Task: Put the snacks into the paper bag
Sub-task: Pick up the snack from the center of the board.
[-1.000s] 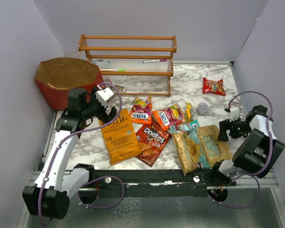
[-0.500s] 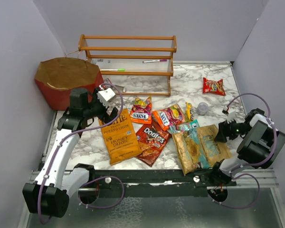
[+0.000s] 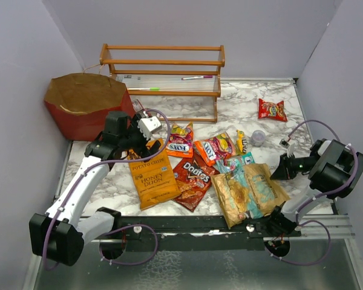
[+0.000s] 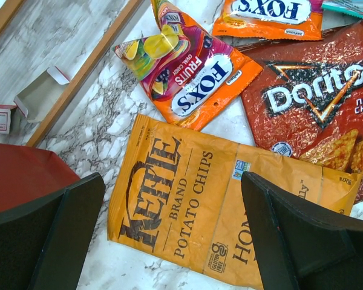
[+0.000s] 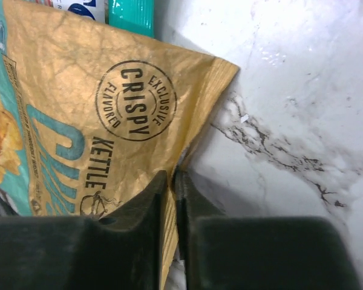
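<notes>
Red paper bag [image 3: 78, 103] stands far-left on surface [image 3: 242, 99], no snack seen inside, so nothing packed yet. Kettle chips bag [image 3: 150, 178], tan-teal chip bag [image 3: 249, 192], Doritos bag [image 3: 195, 175] and small candy packs [image 3: 180, 140] all lie mid-surface. Right tool [image 5: 171, 181] pinches tan-teal chip bag's edge. Left tool [image 4: 169, 223] is spread above Kettle chips bag. Vs 0.5 s ago: tan-teal chip bag pulled left and rumpled, left arm swung rightward.

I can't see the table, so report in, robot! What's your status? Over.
Left end effector open above Kettle bag. Right end effector shut on tan-teal chip bag. Paper bag open, mouth unblocked.
</notes>
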Motion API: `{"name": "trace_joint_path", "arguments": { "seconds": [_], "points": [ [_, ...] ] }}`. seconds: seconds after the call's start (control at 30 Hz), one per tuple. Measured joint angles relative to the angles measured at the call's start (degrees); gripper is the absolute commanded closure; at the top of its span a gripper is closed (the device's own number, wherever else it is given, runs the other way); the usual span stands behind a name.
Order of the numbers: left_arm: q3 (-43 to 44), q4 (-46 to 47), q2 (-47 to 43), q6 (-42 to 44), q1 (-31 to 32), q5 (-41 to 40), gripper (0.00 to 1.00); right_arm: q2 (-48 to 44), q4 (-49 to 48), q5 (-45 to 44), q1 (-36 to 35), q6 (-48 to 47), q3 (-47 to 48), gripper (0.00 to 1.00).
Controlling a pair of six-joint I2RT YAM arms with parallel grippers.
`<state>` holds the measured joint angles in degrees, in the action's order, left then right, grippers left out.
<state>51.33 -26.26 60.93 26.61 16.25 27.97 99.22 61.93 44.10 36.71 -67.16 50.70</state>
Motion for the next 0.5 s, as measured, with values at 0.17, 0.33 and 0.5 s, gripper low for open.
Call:
{"name": "trace_joint_path", "arguments": {
  "seconds": [0.17,0.33,0.5],
  "points": [
    [0.76,0.44,0.7,-0.02,1.11,-0.42,0.02,0.09,2.6,0.09,-0.02,-0.55,1.49,0.99],
    [0.98,1.11,1.97,-0.02,2.23,-0.46,0.02,-2.86,5.6,0.5,-0.02,-0.81,3.63,0.99],
    [2.64,1.55,4.46,-0.02,3.74,-0.42,0.04,-6.05,9.42,1.92,-0.02,-2.21,5.46,0.99]
  ]
}}
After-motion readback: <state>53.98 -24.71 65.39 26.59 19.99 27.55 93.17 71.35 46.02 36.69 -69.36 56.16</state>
